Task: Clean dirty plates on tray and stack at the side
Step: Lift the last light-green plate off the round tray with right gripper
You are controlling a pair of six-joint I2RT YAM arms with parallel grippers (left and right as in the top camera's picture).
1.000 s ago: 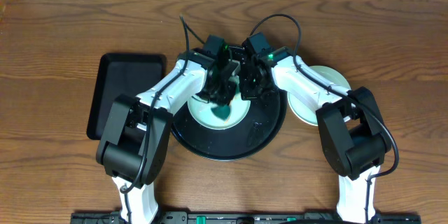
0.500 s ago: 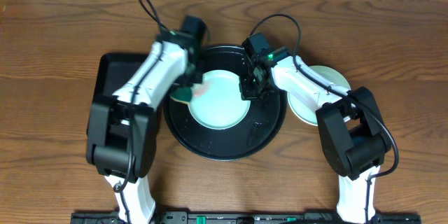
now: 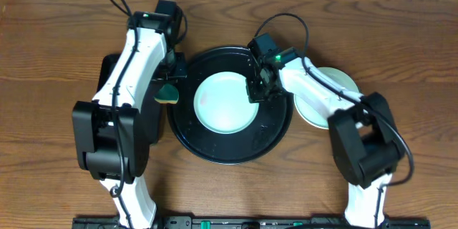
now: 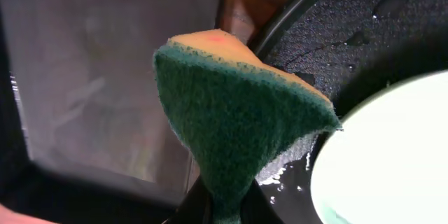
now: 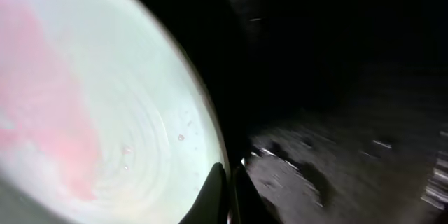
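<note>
The left gripper (image 3: pixel 170 80) pinches a green scouring sponge with a yellow backing (image 4: pixel 238 112) by its lower end. Its jaws are pressed tight on the sponge, at the left rim of the large round glossy black tray (image 3: pixel 275 132), beside the smaller rectangular black tray (image 3: pixel 107 71).

The right gripper (image 3: pixel 256 91) has its fingertips nearly together on the right rim of the light aqua round plate (image 3: pixel 222 104), which lies in the middle of the round tray.

The right wrist view shows a pale pink smear (image 5: pixel 49 112) on that plate, only faint from overhead. The left wrist view shows white suds (image 4: pixel 287 164) on the tray floor. Another pale plate (image 3: pixel 342 80) lies on the dark-brown wood tabletop (image 3: pixel 57 28), right of the tray.
</note>
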